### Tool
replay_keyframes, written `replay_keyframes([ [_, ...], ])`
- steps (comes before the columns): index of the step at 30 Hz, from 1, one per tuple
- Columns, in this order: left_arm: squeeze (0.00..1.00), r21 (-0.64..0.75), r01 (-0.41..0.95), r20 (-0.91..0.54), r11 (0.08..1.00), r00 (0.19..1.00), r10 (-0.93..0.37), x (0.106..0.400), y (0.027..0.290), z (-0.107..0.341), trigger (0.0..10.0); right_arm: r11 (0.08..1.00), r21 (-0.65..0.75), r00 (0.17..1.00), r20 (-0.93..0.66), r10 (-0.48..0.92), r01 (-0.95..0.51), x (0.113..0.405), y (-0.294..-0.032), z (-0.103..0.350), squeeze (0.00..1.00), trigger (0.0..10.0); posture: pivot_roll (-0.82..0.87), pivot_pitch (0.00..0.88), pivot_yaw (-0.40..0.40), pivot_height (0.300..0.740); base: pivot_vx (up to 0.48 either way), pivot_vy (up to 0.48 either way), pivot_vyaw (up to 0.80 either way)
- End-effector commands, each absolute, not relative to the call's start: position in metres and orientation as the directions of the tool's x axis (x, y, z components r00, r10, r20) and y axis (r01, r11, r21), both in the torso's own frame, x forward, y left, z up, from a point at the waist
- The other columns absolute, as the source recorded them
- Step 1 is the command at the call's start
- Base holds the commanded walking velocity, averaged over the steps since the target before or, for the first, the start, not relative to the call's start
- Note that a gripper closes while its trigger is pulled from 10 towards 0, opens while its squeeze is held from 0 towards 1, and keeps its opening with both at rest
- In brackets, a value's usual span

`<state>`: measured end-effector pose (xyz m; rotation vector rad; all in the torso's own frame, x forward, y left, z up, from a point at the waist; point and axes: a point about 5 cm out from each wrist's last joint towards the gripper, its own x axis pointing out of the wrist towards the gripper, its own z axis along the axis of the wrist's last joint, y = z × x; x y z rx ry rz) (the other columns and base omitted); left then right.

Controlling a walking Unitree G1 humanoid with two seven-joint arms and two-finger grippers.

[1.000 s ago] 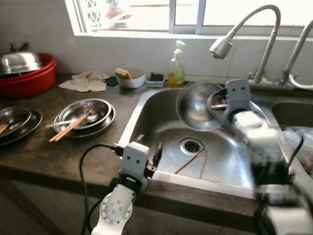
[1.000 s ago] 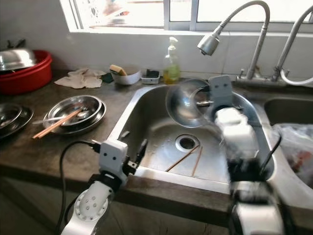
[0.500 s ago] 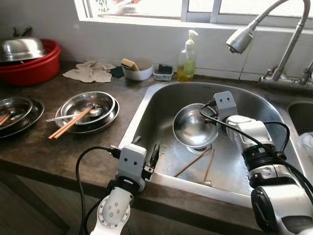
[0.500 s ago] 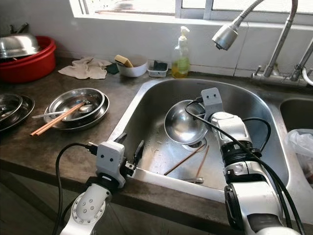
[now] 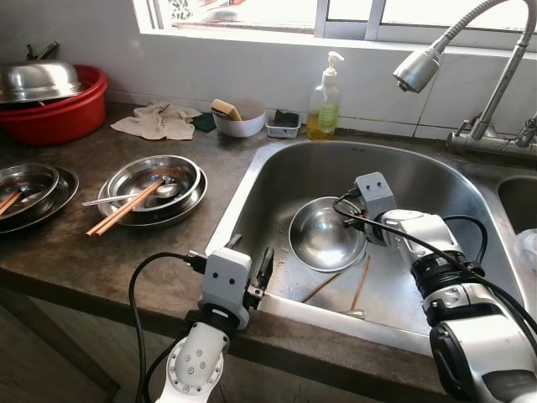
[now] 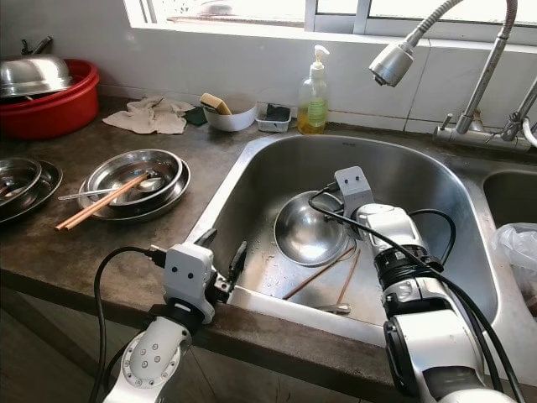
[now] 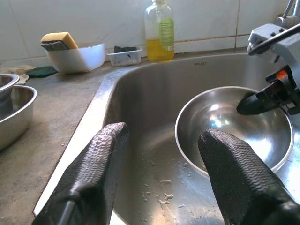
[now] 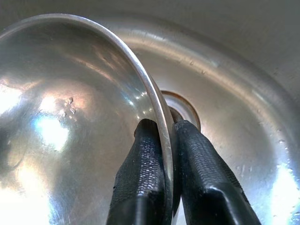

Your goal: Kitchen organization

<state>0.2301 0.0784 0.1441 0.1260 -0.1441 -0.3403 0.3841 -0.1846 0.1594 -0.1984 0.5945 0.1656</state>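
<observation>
Chopsticks [image 5: 123,208] are lying across stacked steel plates [image 5: 151,183] on the counter [image 5: 75,252], while the left gripper [image 5: 248,267] is hovering at the sink [image 5: 277,164] edge, fingers spread. Inside the sink, the right gripper [image 5: 359,227] is pinching the rim of a steel bowl [image 5: 323,235] over the drain.
</observation>
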Motion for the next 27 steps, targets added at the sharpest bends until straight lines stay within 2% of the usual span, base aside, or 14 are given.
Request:
replay_keyframes([
  [1,0.00,0.153,0.323,0.092,0.934,0.936,-0.339,0.228,0.080,0.140,10.0,0.964,-0.136,0.821,-0.559,0.115,-0.228,0.385,-0.183,0.162,0.02,10.0,0.12,0.076,-0.027,0.740,0.000,0.000,0.00],
  [2,0.00,0.153,0.323,0.092,0.934,0.936,-0.339,0.228,0.080,0.140,10.0,0.963,-0.135,0.820,-0.561,0.119,-0.232,0.385,-0.183,0.162,0.02,10.0,0.12,0.076,-0.027,0.740,0.000,0.000,0.00],
  [3,0.00,0.153,0.323,0.092,0.934,0.936,-0.339,0.228,0.080,0.140,10.0,0.963,-0.135,0.819,-0.561,0.120,-0.234,0.385,-0.183,0.162,0.59,10.0,0.12,0.075,-0.026,0.740,0.000,0.000,0.00],
  [4,0.00,0.153,0.323,0.093,0.934,0.936,-0.339,0.228,0.080,0.141,10.0,0.962,-0.135,0.818,-0.562,0.122,-0.236,0.385,-0.183,0.162,0.97,10.0,0.12,0.075,-0.027,0.740,0.000,0.000,0.00],
  [6,0.00,0.154,0.323,0.093,0.934,0.936,-0.339,0.228,0.080,0.141,10.0,0.961,-0.134,0.817,-0.563,0.126,-0.241,0.385,-0.182,0.161,1.00,10.0,0.12,0.074,-0.026,0.740,0.000,0.000,0.00],
  [17,0.00,0.155,0.323,0.093,0.934,0.936,-0.339,0.229,0.080,0.141,10.0,0.965,-0.134,0.831,-0.543,0.117,-0.224,0.387,-0.184,0.165,1.00,10.0,0.12,0.079,-0.028,0.740,0.000,0.000,0.00],
  [18,0.00,0.155,0.322,0.093,0.934,0.937,-0.338,0.229,0.080,0.141,10.0,0.968,-0.133,0.841,-0.529,0.113,-0.214,0.388,-0.185,0.167,0.42,10.0,0.12,0.079,-0.028,0.740,0.000,0.000,0.00],
  [19,0.00,0.155,0.322,0.093,0.934,0.937,-0.338,0.229,0.080,0.141,10.0,0.969,-0.133,0.844,-0.524,0.112,-0.210,0.388,-0.185,0.168,0.42,10.0,0.12,0.079,-0.027,0.740,0.000,0.000,0.00],
  [20,0.00,0.155,0.322,0.093,0.934,0.936,-0.338,0.229,0.080,0.141,10.0,0.970,-0.125,0.850,-0.515,0.114,-0.206,0.389,-0.185,0.169,0.00,10.0,0.12,0.078,-0.026,0.740,0.000,0.000,0.00],
  [27,0.00,0.156,0.322,0.094,0.934,0.936,-0.339,0.230,0.080,0.141,10.0,0.977,-0.102,0.883,-0.453,0.123,-0.189,0.389,-0.181,0.176,0.00,10.0,0.12,0.077,-0.024,0.740,0.000,0.000,0.00],
])
